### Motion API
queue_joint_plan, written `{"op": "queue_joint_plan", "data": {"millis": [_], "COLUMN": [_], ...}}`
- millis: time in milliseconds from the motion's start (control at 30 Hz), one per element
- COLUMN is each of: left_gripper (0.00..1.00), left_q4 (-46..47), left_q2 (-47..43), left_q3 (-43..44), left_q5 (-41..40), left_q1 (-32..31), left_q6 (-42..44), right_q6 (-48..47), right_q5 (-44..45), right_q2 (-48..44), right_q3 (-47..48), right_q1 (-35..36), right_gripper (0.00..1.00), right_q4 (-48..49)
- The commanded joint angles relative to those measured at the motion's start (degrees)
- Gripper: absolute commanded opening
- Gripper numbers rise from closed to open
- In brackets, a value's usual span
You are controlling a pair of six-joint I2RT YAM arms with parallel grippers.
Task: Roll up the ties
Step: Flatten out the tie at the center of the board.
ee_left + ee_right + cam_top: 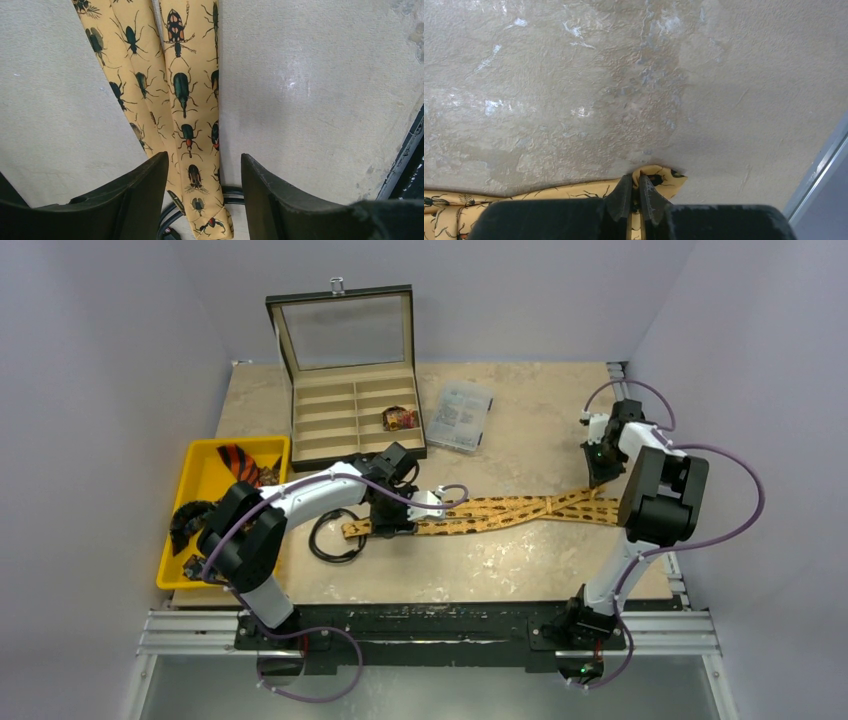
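Note:
A tan-gold tie point(510, 508) printed with dark beetles lies folded double across the table, running from left to right. My left gripper point(388, 523) hovers over its left end. In the left wrist view that gripper point(205, 160) is open, and the tie point(187, 100) with its pointed tip lies on the table between the fingers point(142, 185), untouched. My right gripper point(600, 478) is at the tie's right end. In the right wrist view it point(635, 182) is shut, pinching the bunched fold of the tie point(663, 177).
A yellow tray point(200, 475) at the left holds an orange-and-black striped tie point(240, 458) and dark ones point(190, 520). An open wooden compartment box point(350, 410) holds a rolled tie point(400, 418). A clear plastic box point(461, 416) lies beside it. A black cable loop point(330, 540) lies under the tie's left end.

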Motion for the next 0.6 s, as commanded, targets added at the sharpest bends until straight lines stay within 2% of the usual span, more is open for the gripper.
{"op": "queue_joint_plan", "data": {"millis": [0, 233, 300, 400, 467, 567], "left_gripper": [0.53, 0.37, 0.36, 0.44, 0.45, 0.39], "left_q4": [2.49, 2.16, 2.03, 2.24, 2.47, 2.58], "left_q2": [-1.40, -0.11, 0.14, 1.05, 1.83, 3.30], "left_q3": [0.15, -1.20, -1.49, -1.73, -1.70, -1.10], "left_q5": [0.15, -0.86, -1.05, -2.02, -2.44, -3.34], "left_q1": [-0.37, -0.56, -0.56, -0.56, -0.56, -0.56], "left_q6": [-0.41, 2.48, 2.99, 3.35, 3.53, 3.54], "right_q6": [-0.25, -1.58, -2.40, -3.15, -3.48, -3.71], "right_q5": [2.13, -1.48, -1.48, -1.57, -1.64, -1.42], "right_q2": [-0.04, -6.42, -8.21, -10.38, -11.45, -12.43], "right_q3": [-1.70, 2.00, 2.03, 1.79, 1.28, 0.02], "right_q1": [-0.31, -0.27, -0.27, -0.32, -0.30, -0.27], "right_gripper": [0.00, 0.00, 0.00, 0.00, 0.00, 0.00], "right_q4": [-0.13, -6.69, -8.32, -10.46, -11.66, -12.67]}}
